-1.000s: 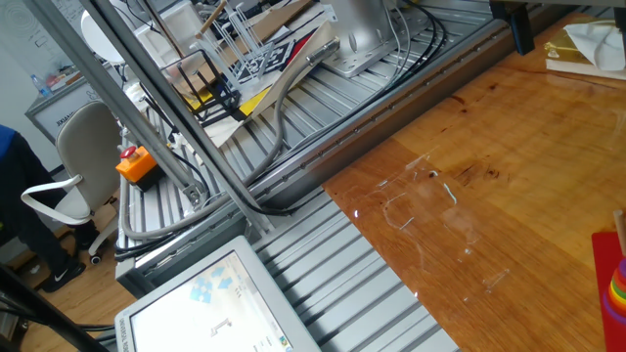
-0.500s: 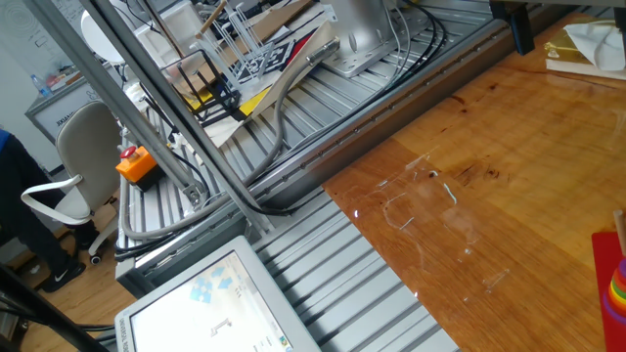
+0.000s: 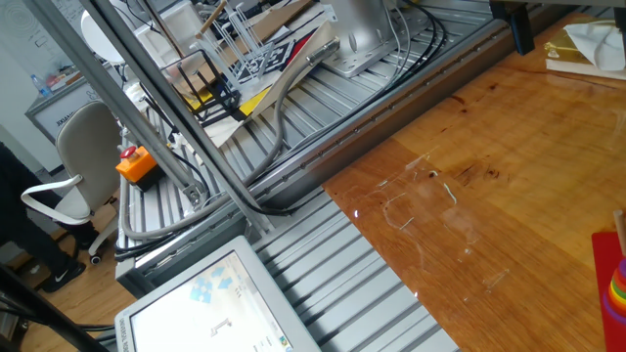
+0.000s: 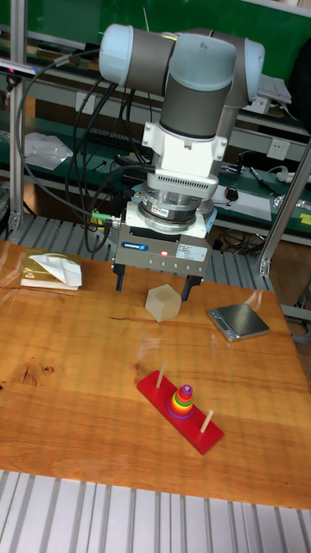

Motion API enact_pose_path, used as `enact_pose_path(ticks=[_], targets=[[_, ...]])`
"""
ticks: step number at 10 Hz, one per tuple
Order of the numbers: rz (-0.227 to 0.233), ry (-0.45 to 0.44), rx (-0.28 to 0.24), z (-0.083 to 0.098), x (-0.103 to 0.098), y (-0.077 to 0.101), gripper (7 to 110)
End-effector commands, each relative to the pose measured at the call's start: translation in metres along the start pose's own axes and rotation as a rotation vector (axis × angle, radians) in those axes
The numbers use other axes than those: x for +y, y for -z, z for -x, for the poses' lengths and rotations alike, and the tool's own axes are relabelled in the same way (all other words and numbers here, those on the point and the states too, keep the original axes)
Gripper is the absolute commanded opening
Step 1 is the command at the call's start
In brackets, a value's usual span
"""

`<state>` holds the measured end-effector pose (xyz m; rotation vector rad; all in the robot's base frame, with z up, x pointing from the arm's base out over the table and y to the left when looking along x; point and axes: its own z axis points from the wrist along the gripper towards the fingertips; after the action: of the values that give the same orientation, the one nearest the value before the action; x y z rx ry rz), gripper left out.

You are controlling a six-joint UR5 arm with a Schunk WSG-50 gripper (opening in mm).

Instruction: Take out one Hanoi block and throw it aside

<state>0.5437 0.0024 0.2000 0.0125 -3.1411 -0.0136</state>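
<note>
Tall fixed view: we see the arm point(image 4: 186, 69) reaching down over the far half of the table point(image 4: 78, 380). The gripper point(image 4: 156, 283) hangs just above the wood with its 2 dark fingers point(image 4: 120, 278) spread wide and holding nothing. A pale cube point(image 4: 162, 303) stands on the table below and between the fingers. It appears clear of both, though we cannot tell how far it lies behind or in front of them.

Near and right of the cube lies the red base point(image 4: 200, 436), set at a slant and carrying 3 pegs. The stack point(image 4: 180, 406) of rainbow rings sits on the middle peg. The block point(image 4: 184, 390), a tiny purple ring, is the top piece of that stack, well apart from the gripper. The 2 outer pegs are bare.

A flat grey scale point(image 4: 238, 320) rests right of the cube near the table's right edge. A folded white sheet point(image 4: 53, 267) lies on a yellowish pad at the far left.

Fixed view: we see the same table point(image 3: 509, 225) from another side, with only a corner of the base point(image 3: 604, 256) and the edge of the stack point(image 3: 616, 288) at the right border. The block cannot be made out here. A lit screen point(image 3: 205, 308) lies at the lower left, and an orange box point(image 3: 137, 164) with a red button sits on the metal frame beside a chair point(image 3: 83, 156).
</note>
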Motion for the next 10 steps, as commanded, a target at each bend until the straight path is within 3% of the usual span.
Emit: enact_pose_path(ticks=[1,2,10], targets=[[-0.236,-0.005,0.254,-0.0625,-0.0554,0.0148,109],[-0.236,-0.005,0.254,-0.0625,-0.0554,0.0148,7],[-0.231,-0.003,0.256,-0.0623,-0.0555,0.0151,7]])
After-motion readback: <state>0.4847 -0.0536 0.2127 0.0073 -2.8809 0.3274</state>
